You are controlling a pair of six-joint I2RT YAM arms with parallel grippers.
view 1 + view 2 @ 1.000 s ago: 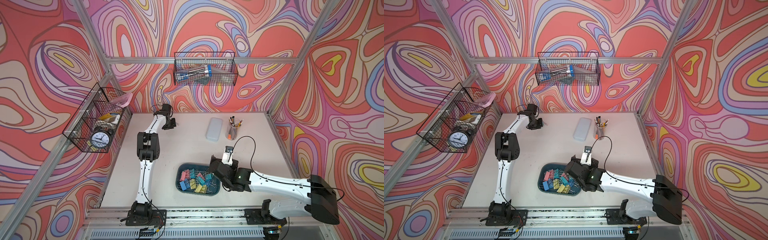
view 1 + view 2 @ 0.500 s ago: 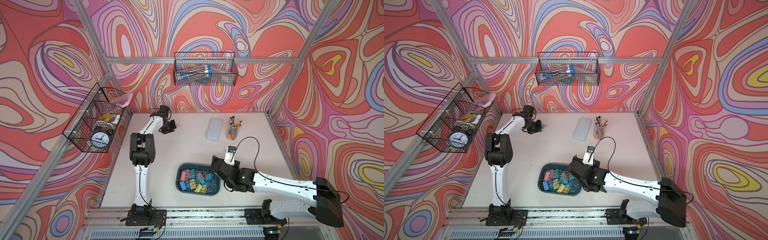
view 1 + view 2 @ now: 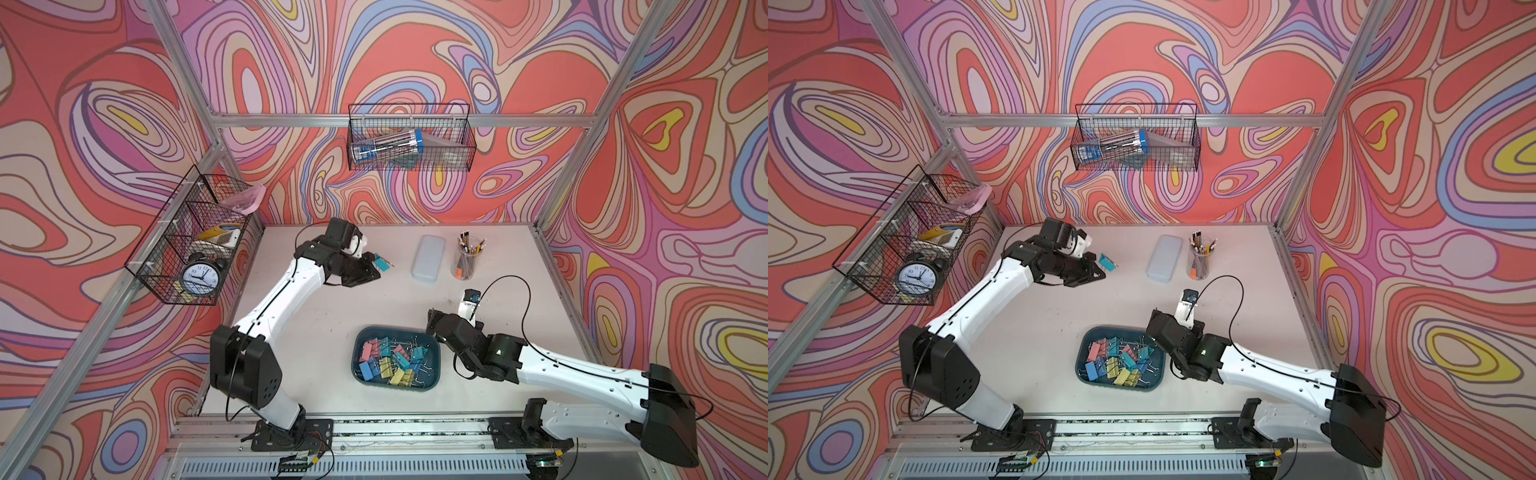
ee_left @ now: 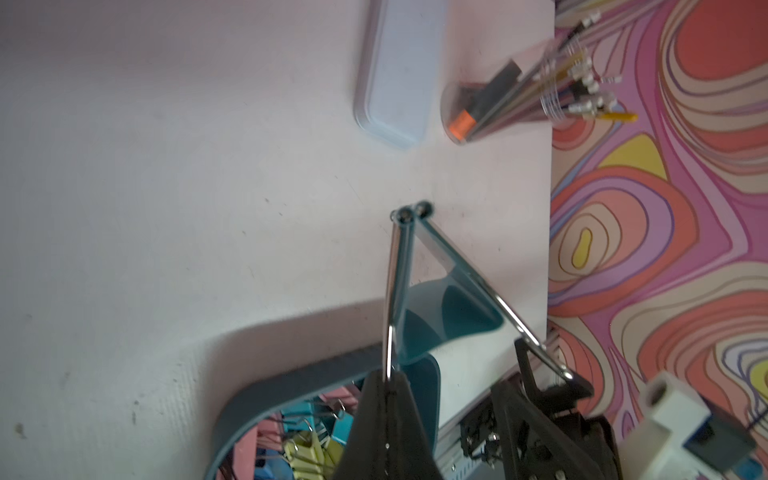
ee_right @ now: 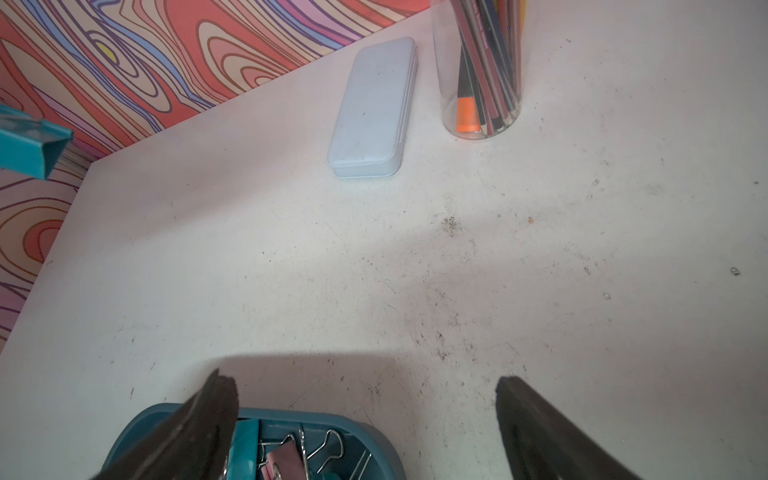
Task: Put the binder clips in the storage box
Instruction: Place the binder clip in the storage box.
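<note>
Left gripper (image 3: 371, 267) swung rightward, teal clip (image 3: 381, 262) pinched in jaws.

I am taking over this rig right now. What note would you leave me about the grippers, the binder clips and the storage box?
Left gripper: shut on one wire handle of a teal binder clip, which appears lifted high over the middle of the table, just short of the storage box.
Right gripper: open, empty, at the box's far right corner.
Done: the other binder clips lie in the box; none shows loose on the table.
Left: carry the teal clip over the box and release it.
</note>
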